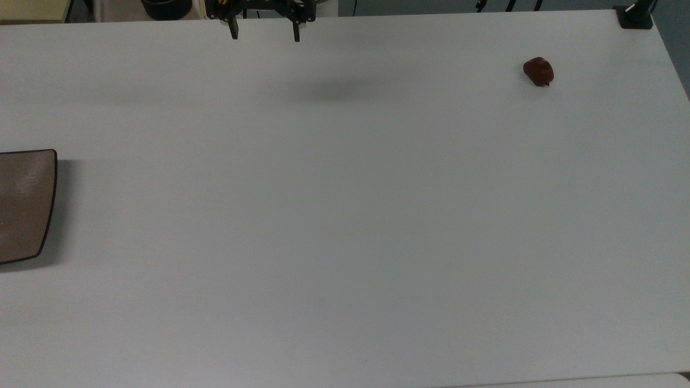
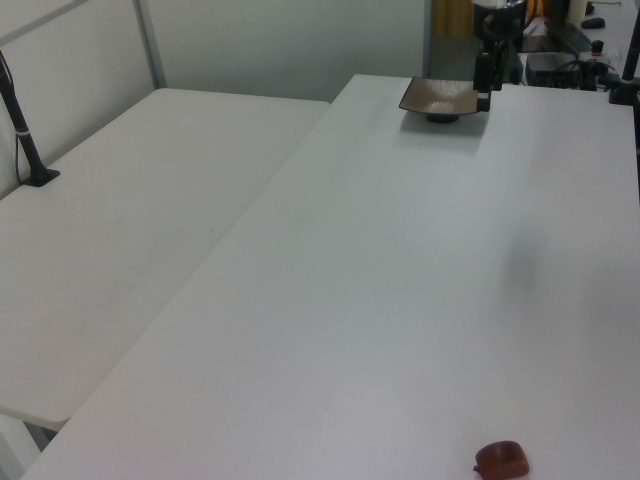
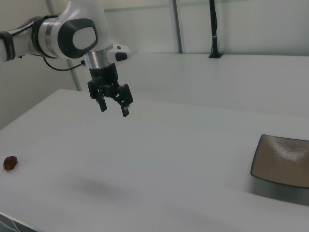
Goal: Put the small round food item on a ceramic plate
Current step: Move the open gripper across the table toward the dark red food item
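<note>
In the left view, nearest the camera, the small round food item (image 2: 502,459) lies alone on the white worktop (image 2: 400,280), close to the near edge and toward the left view's right; it is a dark reddish-brown lump and nothing touches it. In the top view the same item (image 1: 538,71) sits near the top view's upper right, with a tiny pointed nub on its lower side, well apart from everything else on the worktop (image 1: 345,215). In the right view it (image 3: 10,163) rests at the far left of the worktop (image 3: 159,169), low in the picture. Farther along, over the middle of the surface, the pincer (image 3: 115,106) hangs in the air on the end of the white and grey arm (image 3: 72,36), its two dark fingers (image 3: 125,111) spread wide apart and holding nothing; a soft shadow lies on the worktop below it. In the top view the pincer (image 1: 264,32) shows at the upper edge, fingers pointing down and clearly separated. At the far end from the food item stands the ceramic plate (image 2: 440,97), brown, squarish, with rounded corners and a thin dark rim; in the top view it (image 1: 24,205) is cut by the top view's left edge, and in the right view it (image 3: 282,159) lies at the right view's right, bare. A second white table (image 2: 110,230) stands beside the worktop.
</note>
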### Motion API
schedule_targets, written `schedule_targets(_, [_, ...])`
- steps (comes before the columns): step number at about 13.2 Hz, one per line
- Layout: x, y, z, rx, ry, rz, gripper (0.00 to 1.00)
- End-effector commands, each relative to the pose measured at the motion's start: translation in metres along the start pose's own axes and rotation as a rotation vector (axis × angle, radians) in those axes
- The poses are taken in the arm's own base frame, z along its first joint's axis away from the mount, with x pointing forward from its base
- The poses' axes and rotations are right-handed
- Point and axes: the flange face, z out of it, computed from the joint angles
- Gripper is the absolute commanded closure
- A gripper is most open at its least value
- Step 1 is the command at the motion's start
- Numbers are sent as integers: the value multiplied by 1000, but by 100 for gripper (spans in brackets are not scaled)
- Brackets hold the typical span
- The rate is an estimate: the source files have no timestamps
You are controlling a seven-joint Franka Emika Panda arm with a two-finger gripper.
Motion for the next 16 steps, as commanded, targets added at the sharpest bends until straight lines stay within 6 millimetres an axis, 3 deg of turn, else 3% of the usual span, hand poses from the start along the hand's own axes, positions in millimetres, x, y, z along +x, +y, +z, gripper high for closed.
schedule_targets(1, [2, -4, -5, -5, 56, -31, 0])
schedule_targets(6, [6, -4, -7, 3, 91, -29, 0])
schedule_targets(11, [-2, -3, -1, -10, 29, -54, 0])
schedule_targets(13, [-1, -16, 3, 0, 26, -85, 0])
schedule_targets(16, [-5, -67, 8, 4, 20, -176, 0])
